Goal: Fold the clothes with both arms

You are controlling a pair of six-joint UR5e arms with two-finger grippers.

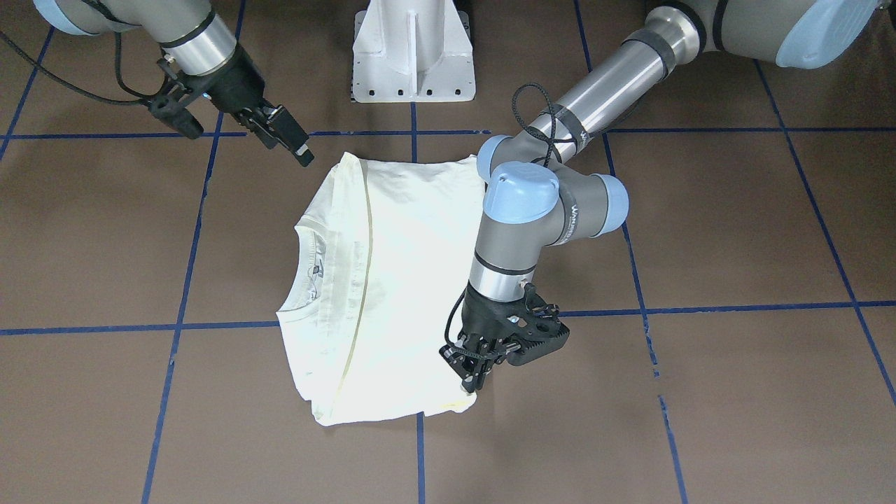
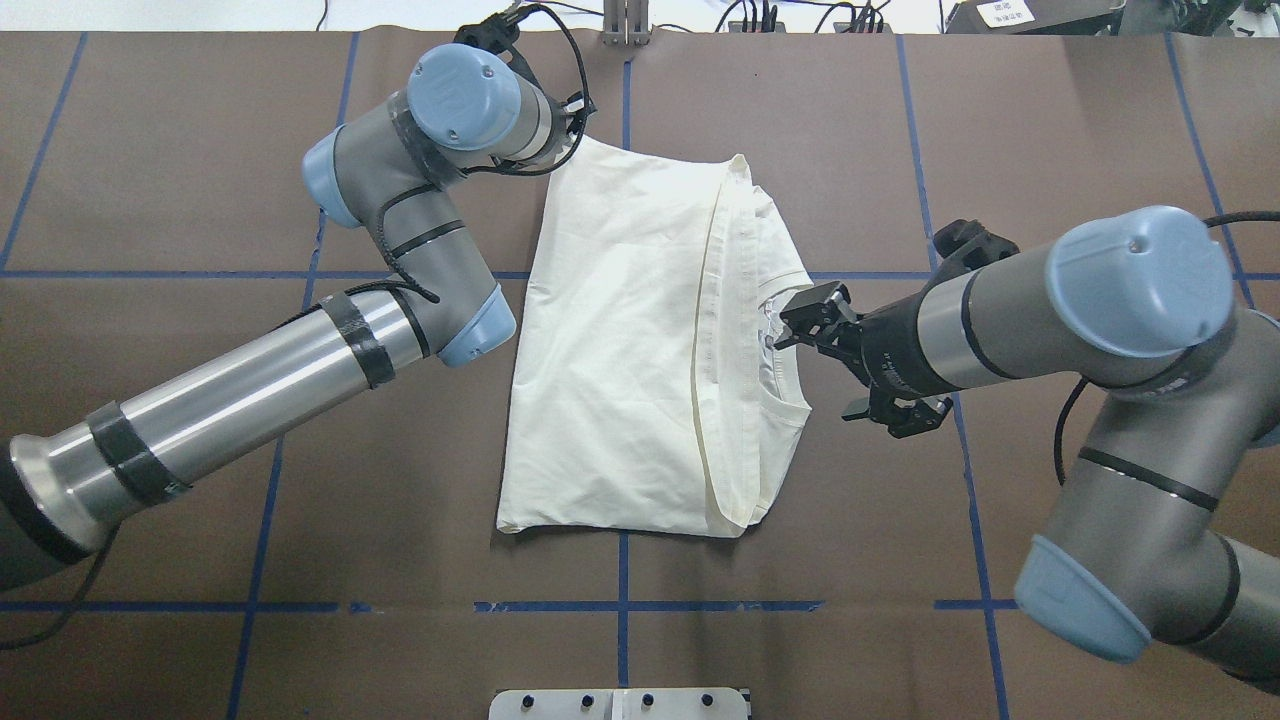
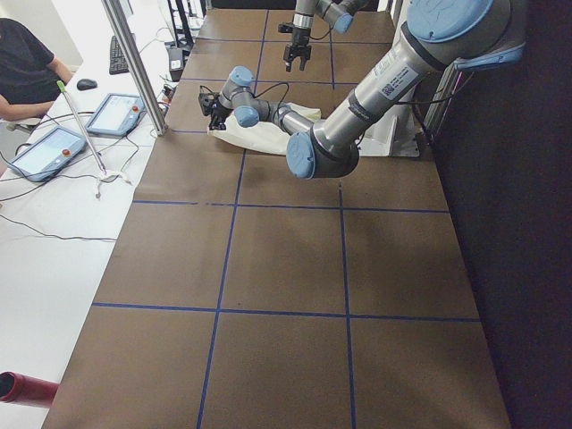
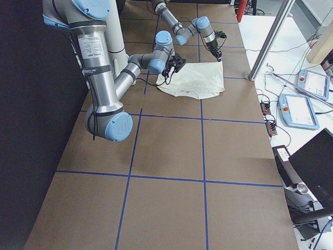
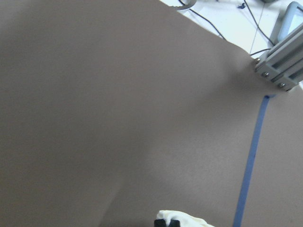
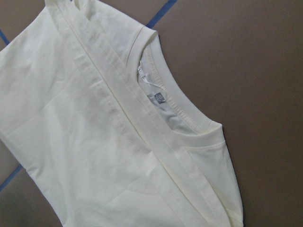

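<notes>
Two arms flank a cream T-shirt [image 2: 620,350] on the brown table [image 2: 850,150]. On the left, the left arm [image 2: 250,390] bends out across the table, its wrist pointing down at the shirt's far corner. The left gripper [image 1: 474,383] has its jaws drawn narrow on that corner, and a small bunch of cream fabric shows at the bottom edge of its wrist view.

In the middle, the T-shirt lies flat and folded. A hemmed edge [image 6: 118,109] is laid across it just beside the collar [image 6: 175,109], which faces the right arm [image 2: 1050,310]. A blue tape line [image 2: 622,565] runs out from under the near edge.

On the right, the right gripper [image 2: 790,325] hangs above the collar with its jaws spread apart and nothing between them. Its camera looks down on the neck label [image 6: 160,98].
</notes>
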